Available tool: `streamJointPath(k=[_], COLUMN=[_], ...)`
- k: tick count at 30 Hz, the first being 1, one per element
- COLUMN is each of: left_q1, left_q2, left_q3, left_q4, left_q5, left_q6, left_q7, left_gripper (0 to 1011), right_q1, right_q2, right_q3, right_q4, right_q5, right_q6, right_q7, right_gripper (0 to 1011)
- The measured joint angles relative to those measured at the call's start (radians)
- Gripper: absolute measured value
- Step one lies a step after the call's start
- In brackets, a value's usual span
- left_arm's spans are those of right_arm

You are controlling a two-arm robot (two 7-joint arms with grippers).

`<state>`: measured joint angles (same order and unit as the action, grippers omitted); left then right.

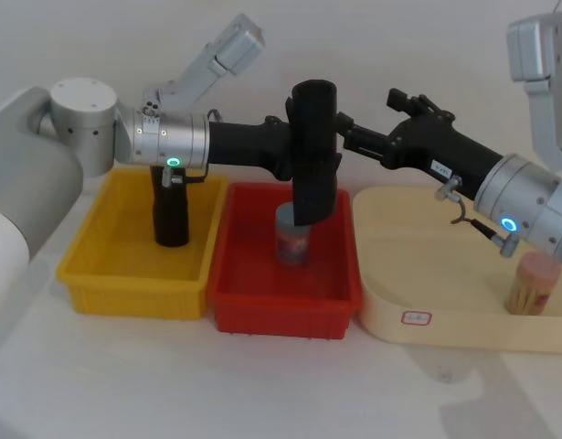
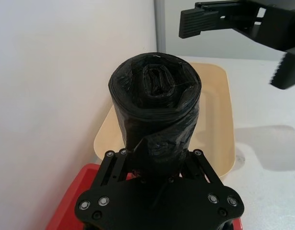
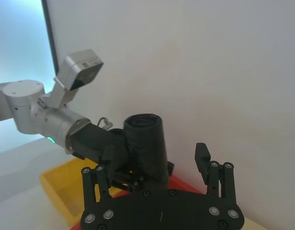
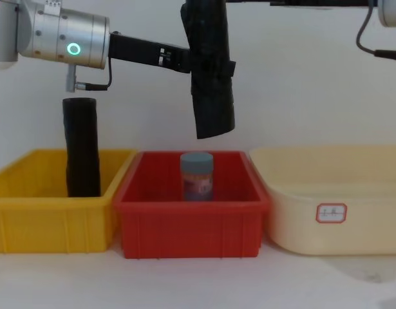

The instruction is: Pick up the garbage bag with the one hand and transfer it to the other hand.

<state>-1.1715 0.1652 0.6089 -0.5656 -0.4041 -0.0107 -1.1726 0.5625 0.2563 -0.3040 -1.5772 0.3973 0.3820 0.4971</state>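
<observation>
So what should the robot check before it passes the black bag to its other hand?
1. Left gripper shut on the garbage bag: ok.
2. Right gripper open: ok.
3. Bag between the right gripper's fingers: not ok, it is short of the roll.
4. Bare bag above the left gripper's hold, to grab: ok.
5. Bag roughly upright: ok.
6. Red bin under the bag in case it drops: ok.

Four cameras set around the red bin [image 1: 281, 315]
The head view looks down on it from the front; the chest view faces its front wall, low over the worktop [image 1: 262, 393]. The wrist views ride close behind the left hand [image 2: 157, 155] and right hand [image 3: 147, 165]; all four share the garbage bag [image 1: 315, 119] over it.
</observation>
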Motion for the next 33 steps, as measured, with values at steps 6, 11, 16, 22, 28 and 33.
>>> streamJointPath(k=[6,11,16,22,28,33], left_q1=[0.014,0.025,0.038,0.053,0.064,0.073], left_q2=[0.012,0.024,0.036,0.051,0.062,0.072], left_q3=[0.002,0.003,0.003,0.004,0.005,0.006], left_q4=[-0.029,-0.054,-0.081,-0.111,-0.135,-0.155], left_q5=[-0.007,-0.012,-0.018,-0.025,-0.031,-0.034], left_q6=[0.013,0.024,0.037,0.050,0.059,0.065], left_q7=[0.007,0.012,0.018,0.027,0.037,0.046], left_gripper=[398,398,398,398,398,398], right_q1=[0.015,0.027,0.045,0.066,0.084,0.102], right_q2=[0.002,0.000,-0.006,-0.014,-0.021,-0.031], right_q3=[-0.016,-0.031,-0.052,-0.077,-0.092,-0.107], right_q4=[0.006,0.017,0.036,0.058,0.080,0.103], right_q5=[0.005,0.000,-0.016,-0.029,-0.036,-0.037], right_q6=[-0.001,-0.004,-0.008,-0.013,-0.016,-0.018], right_q7=[0.015,0.014,0.003,-0.003,-0.007,-0.007], right_gripper=[1001,1001,1002,1001,1001,1001])
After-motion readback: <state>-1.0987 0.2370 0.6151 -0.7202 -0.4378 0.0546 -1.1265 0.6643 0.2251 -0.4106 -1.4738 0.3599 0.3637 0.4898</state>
